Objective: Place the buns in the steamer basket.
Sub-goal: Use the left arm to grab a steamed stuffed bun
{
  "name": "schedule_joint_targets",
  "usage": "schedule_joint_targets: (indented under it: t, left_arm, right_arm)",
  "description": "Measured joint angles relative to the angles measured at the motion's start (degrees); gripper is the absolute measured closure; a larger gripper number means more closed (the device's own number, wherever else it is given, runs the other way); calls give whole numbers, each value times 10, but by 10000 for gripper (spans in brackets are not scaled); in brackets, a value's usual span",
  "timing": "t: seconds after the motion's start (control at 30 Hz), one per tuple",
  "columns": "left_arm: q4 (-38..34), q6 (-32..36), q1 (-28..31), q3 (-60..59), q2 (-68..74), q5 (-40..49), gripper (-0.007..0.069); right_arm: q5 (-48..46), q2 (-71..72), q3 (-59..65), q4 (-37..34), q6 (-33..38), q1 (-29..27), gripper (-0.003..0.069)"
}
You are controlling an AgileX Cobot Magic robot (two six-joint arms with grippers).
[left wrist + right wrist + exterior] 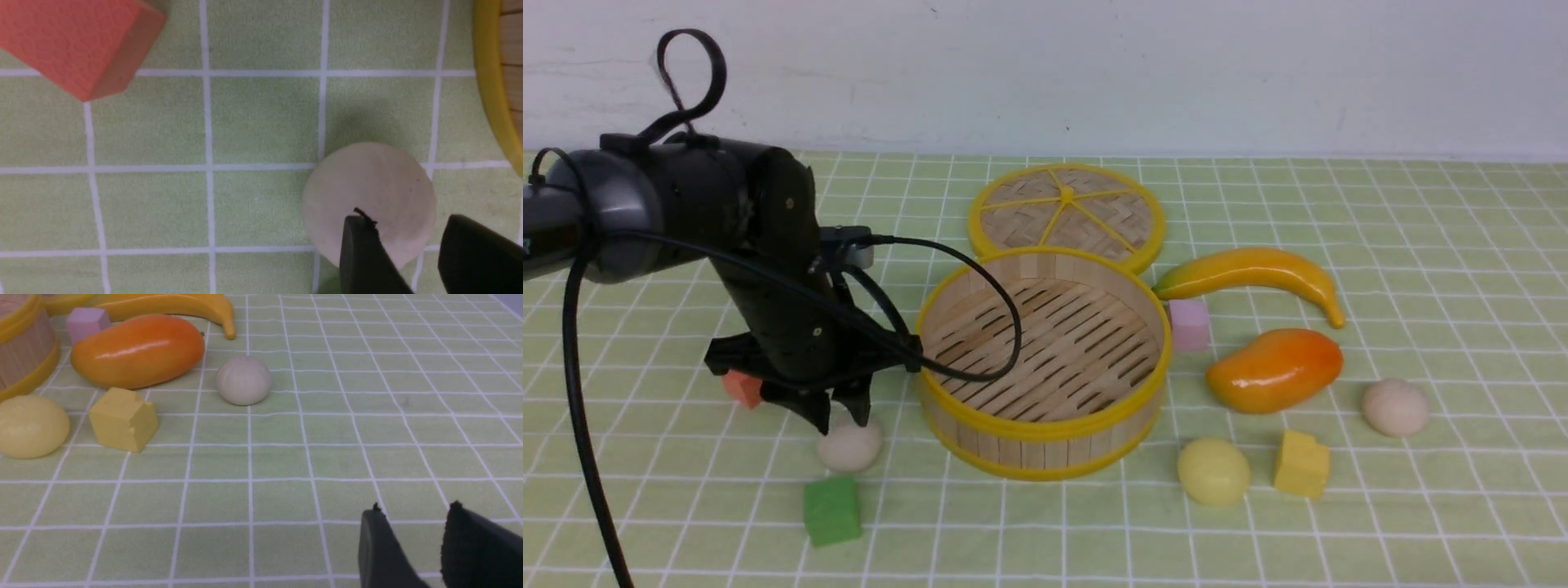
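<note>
The left gripper (841,420), jaws wide and empty, hangs over a beige bun (849,445). The bun is hemmed in by a green cube (832,510), an orange cube (743,388) and the basket (1045,429). The right gripper (414,507) has its jaws apart, holding nothing.

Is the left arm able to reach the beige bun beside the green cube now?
Probably yes. The left gripper hangs open right over that bun, with nothing between them; the green cube and the basket stand apart from it.

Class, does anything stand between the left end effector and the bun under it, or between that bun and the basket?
Nothing visible. The open left end effector hangs just above the bun; only bare cloth separates bun and basket. The green cube sits aside.
</note>
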State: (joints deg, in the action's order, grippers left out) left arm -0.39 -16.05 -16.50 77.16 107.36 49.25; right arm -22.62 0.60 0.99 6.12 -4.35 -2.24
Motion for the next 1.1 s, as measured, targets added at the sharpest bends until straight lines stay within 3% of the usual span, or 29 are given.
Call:
schedule_joint_targets:
  t: [0.47,0.63,0.93,1.1]
  left_arm:
    - [0,-3,0,1,15,-12,367]
    - [0,-3,0,1,15,-11,419]
    - [0,-3,0,1,15,-7,634]
    - [0,-3,0,1,15,-4,638]
  right_arm:
    - [0,0,0,0,0,0,420]
    - [0,0,0,0,0,0,420]
    - [0,0,0,0,0,0,420]
    - [0,0,0,0,0,0,420]
